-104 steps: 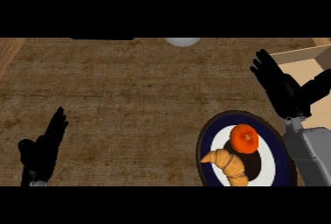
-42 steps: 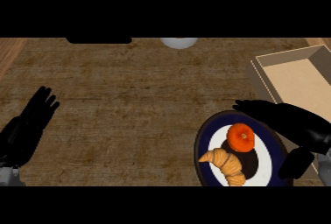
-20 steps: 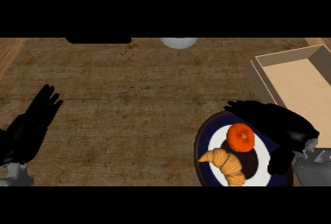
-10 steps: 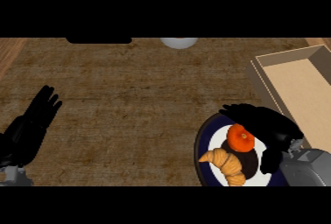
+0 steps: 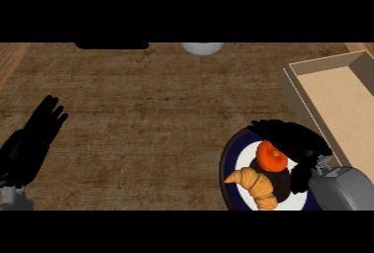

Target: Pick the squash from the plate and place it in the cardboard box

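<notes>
Right hand (image 5: pixel 296 143) open beside orange squash (image 5: pixel 272 155) on plate (image 5: pixel 232 159), croissant (image 5: pixel 256 183) alongside, cardboard box (image 5: pixel 315 101) just beyond, left hand (image 5: pixel 33 141) open, resting on table (image 5: pixel 153 118).

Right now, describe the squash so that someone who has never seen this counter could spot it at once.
Find the round white plate with a dark blue rim at the lower right of the brown wooden counter, just left of the open cardboard box. The small round orange squash sits on its upper part, beside the black right hand. Unlike the tan, curved croissant beside it, it is bright orange and round.
</notes>
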{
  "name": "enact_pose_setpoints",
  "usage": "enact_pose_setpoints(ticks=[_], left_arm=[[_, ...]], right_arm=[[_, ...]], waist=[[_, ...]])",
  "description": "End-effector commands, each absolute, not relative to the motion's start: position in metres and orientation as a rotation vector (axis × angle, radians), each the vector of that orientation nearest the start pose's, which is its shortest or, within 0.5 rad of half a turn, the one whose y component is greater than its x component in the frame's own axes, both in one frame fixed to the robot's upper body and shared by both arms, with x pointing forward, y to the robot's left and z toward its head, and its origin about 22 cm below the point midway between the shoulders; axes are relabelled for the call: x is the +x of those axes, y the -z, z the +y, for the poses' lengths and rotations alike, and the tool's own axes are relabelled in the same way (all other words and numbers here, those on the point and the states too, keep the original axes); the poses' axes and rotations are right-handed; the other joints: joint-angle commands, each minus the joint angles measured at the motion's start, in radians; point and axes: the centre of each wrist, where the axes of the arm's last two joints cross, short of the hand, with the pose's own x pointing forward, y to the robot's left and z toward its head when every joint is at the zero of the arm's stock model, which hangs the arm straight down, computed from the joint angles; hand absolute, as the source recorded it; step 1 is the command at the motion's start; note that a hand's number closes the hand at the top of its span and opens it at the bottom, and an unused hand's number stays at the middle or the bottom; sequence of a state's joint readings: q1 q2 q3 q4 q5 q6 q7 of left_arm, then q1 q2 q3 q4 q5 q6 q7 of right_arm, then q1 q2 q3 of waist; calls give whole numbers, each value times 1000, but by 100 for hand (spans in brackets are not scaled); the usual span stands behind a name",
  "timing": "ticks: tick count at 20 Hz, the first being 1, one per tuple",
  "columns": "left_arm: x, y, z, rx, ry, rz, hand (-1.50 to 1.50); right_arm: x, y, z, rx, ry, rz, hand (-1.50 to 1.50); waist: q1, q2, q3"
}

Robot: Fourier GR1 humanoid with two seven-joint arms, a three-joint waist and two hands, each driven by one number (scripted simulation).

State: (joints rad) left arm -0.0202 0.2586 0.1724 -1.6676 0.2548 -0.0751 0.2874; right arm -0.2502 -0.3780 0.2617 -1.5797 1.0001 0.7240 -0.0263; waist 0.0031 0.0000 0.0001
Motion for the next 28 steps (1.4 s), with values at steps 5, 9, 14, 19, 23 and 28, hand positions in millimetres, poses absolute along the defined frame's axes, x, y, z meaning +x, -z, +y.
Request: enact_pose_setpoints(ticks=[5,9,14,19,23,28], left_arm=[[246,-56,297,61,-52,-1459,0],[250,-54,316,52,-60,-1450,0],[239,-45,321,76,-45,-1440,0],[250,-50,328,58,-45,-1435,0],[240,-60,322,61,-23,-1451,0],[246,-58,317,40,-36,-1453,0]], right_arm=[[286,-62,-227,-494,-1726,-1008,-150],[283,-64,-220,-463,-1718,-1138,150],[288,-50,-230,-487,-1747,-1158,150],[293,-54,-228,-469,-1752,-1191,150],[314,-56,-216,-594,-1509,-1081,150],[335,-48,-206,-829,-1059,-825,150]], waist=[[-1,0,0],[-2,0,0],[-1,0,0],[-2,0,0],[7,0,0],[15,9,-1]])
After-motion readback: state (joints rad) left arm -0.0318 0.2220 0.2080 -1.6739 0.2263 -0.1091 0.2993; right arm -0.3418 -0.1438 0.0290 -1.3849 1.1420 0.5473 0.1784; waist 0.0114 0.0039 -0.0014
